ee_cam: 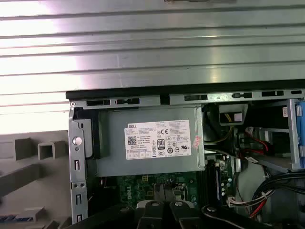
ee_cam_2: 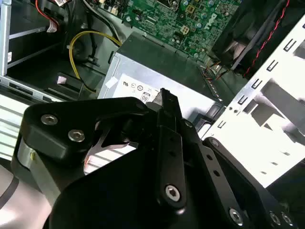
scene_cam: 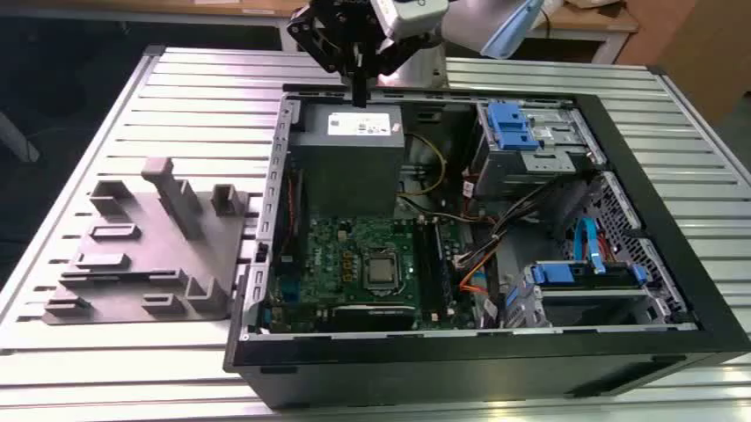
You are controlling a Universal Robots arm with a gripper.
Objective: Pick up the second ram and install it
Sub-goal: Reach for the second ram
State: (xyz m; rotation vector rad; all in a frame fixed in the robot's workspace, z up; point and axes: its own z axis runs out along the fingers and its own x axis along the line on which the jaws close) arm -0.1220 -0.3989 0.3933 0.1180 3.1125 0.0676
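A: Where is the gripper (scene_cam: 357,97)?
B: High over the far edge of the open computer case (scene_cam: 470,352), just above the far end of the grey power supply (scene_cam: 346,167). The case lies on its side on a slatted metal table (scene_cam: 200,88). The fingers point straight down and hang clear of the power supply
A: How do the fingers stand?
B: Narrow, drawn together. In the exterior view they read as one thin dark blade. In both wrist views the black linkages fold in until the tips meet, with the power supply's white label beyond them
A: And the second ram?
B: Where it lies I cannot tell. Long dark strips stand in the memory slots (scene_cam: 434,264), just to the exterior view's right of the processor socket (scene_cam: 382,268) on the green motherboard (scene_cam: 340,255). They are in the near half of the case, well apart from the gripper. Stick or bare slot, I cannot separate them
A: What is on the left?
B: On the exterior view's left a grey fixture (scene_cam: 129,264) with posts and pockets sits on the table, just beside the case. In the first wrist view a short bluish streak (ee_cam: 14,218) shows at its near part, too small to name
A: Anything else inside?
B: A yellow wire (scene_cam: 439,167) loops just to the exterior view's right of the power supply. Further that way, at the far corner, stands a drive cage (scene_cam: 551,145) with a blue latch (scene_cam: 513,125); nearer, a blue cable (scene_cam: 586,246) runs down the case
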